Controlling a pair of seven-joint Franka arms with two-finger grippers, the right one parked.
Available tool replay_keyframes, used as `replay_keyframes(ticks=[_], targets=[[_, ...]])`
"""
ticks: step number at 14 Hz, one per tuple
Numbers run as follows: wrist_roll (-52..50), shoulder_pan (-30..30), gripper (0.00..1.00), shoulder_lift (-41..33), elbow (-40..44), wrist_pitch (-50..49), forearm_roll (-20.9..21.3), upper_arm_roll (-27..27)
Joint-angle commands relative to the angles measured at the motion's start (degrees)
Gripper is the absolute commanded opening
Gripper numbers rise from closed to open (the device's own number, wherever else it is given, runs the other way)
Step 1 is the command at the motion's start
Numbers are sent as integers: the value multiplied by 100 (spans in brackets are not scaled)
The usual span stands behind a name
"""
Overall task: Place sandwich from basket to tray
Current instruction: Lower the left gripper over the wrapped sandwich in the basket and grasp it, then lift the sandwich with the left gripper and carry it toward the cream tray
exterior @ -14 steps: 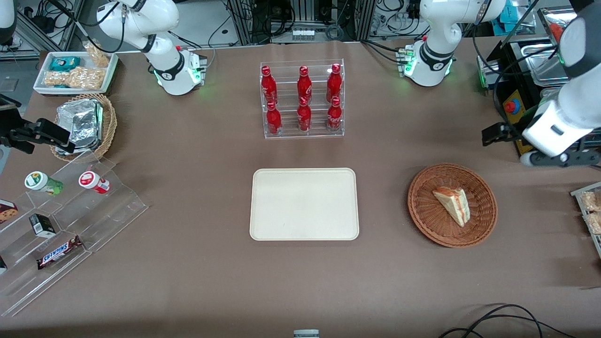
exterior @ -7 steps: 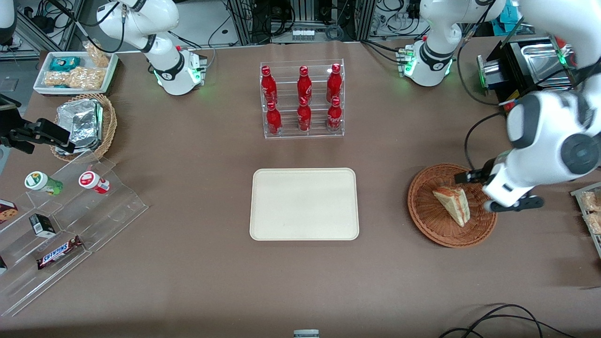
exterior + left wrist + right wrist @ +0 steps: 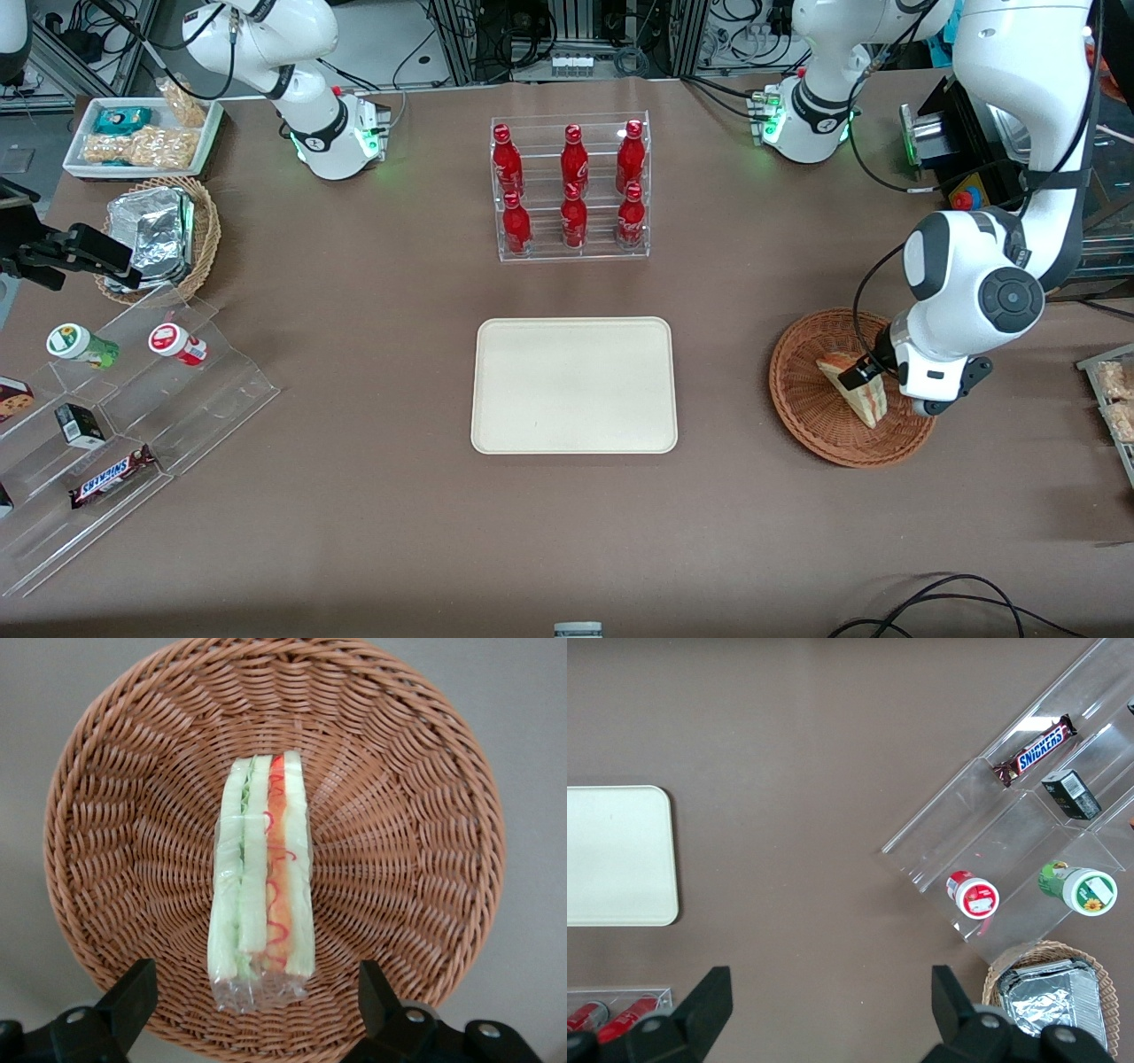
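Note:
The sandwich (image 3: 866,403), a wrapped wedge of pale bread with a red-orange and green stripe, lies in the reddish-brown wicker basket (image 3: 797,399) toward the working arm's end of the table. The left gripper (image 3: 873,379) hangs just above it, over the basket. In the left wrist view the sandwich (image 3: 261,895) lies in the middle of the basket (image 3: 407,859), and the gripper (image 3: 252,1001) is open, with its black fingers (image 3: 131,992) wide apart on either side of the wedge's wrapped end, not touching it. The cream tray (image 3: 574,385) lies bare at the table's middle.
A clear rack of red bottles (image 3: 571,186) stands farther from the front camera than the tray. Toward the parked arm's end are a tan basket of foil packs (image 3: 159,235), an acrylic snack stand (image 3: 115,416) and a white snack tray (image 3: 142,133). Black equipment (image 3: 974,151) stands near the working arm.
The left arm has swung in from the table's edge and come down over the basket, with its gripper now above the sandwich. The sandwich has not moved.

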Motion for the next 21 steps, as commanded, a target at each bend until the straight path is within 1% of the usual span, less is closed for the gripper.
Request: replay_keyframes(ticks=[1,2,3,4,7,9,11,12,14,15,17,19,21], targets=[[-252,-19,92,319,81,154,29,48],[-278,-10,61,380,81,154,21,49],[-270,7,19,390,90,154,21,49],[-253,16,11,390,151,136,21,57],[-270,7,11,311,370,-275,29,66],[-270,7,11,171,895,-1317,38,66],[-287,-10,11,179,1799,-2705,38,57],[-314,-45,11,214,2126,-3147,30,40],[-454,-272,12,240,2182,-3257,21,13],[-455,-561,12,345,2190,-3239,47,22],[-472,-1141,8,530,2252,-3213,47,22],[-463,-1625,7,627,2278,-2758,21,13],[-411,-2214,6,890,2339,-2240,-32,13]])
